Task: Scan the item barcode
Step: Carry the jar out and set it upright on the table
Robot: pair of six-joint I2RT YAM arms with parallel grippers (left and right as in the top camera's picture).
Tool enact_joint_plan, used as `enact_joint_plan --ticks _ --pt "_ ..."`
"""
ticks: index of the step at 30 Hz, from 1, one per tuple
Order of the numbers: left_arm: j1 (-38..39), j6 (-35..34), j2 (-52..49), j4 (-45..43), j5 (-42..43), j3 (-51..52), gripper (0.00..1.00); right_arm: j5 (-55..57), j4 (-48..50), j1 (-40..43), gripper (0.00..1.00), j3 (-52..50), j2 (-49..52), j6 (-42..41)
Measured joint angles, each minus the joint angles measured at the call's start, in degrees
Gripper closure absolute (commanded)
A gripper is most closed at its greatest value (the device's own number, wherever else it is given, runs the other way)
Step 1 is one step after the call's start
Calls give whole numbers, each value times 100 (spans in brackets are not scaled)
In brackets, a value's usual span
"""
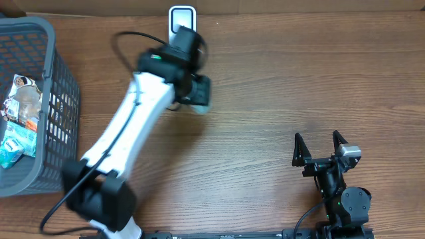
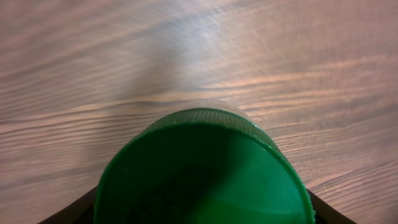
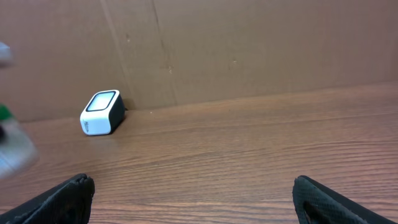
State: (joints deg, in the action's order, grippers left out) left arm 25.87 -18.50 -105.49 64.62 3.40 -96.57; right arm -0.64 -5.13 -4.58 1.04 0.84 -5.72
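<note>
So our left gripper [image 1: 196,89] was clamped on the green-capped bottle [image 2: 205,174], with 1 dark finger on each side of it. It held the bottle just in front of the barcode scanner [image 1: 181,13], at the far edge of the wooden table [image 1: 265,86]. We figured it sat there so the label could face the scanner's window. None of the 3 views showed a barcode though, so we couldn't say if it was turned the right way.

The cap was glossy green plastic, round, with fine ribbing along its edge. The body below it looked pale and see-through, but it was blurry in the overhead view. The scanner was a small rounded block with a white face, dark sides and a shiny window.

Our right gripper [image 1: 317,143] sat well apart at the near right. Its black pointed jaws were spread wide with nothing between them, probably parked out of the way.

Over on the left, the grey plastic lattice basket [image 1: 56,99] had a few crinkly snack packets [image 1: 20,106] in it, likely waiting their turn.
</note>
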Motion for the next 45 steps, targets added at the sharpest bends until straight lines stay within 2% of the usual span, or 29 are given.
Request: enact_joint_plan --ticks 6,15,17,20,25,31,33,38,45 --pt "509 -107 -750 -254 -17 4 58 0 0 0 0 0 0 -2" --pt "717 -367 -1469 -616 -55 11 55 0 0 0 0 0 0 -2" --pt "743 -387 -1469 -629 -61 11 50 0 2 0 0 0 0 -2" --pt "754 -387 -1469 -634 -59 11 35 0 0 0 0 0 0 -4" --pt "754 -389 -1469 -632 -61 13 26 0 2 0 0 0 0 -4" --pt "754 -389 -1469 -629 -61 11 3 -2 -2 0 0 0 0 -4" --pt "754 -374 -1469 -592 -61 9 2 0 0 0 0 0 0 -2" --pt "739 -356 -1475 -83 -63 -411 2 2 0 0 0 0 0 -2" --pt "490 -317 -1416 1506 -378 -2581 1 0 -2 0 0 0 0 -4"
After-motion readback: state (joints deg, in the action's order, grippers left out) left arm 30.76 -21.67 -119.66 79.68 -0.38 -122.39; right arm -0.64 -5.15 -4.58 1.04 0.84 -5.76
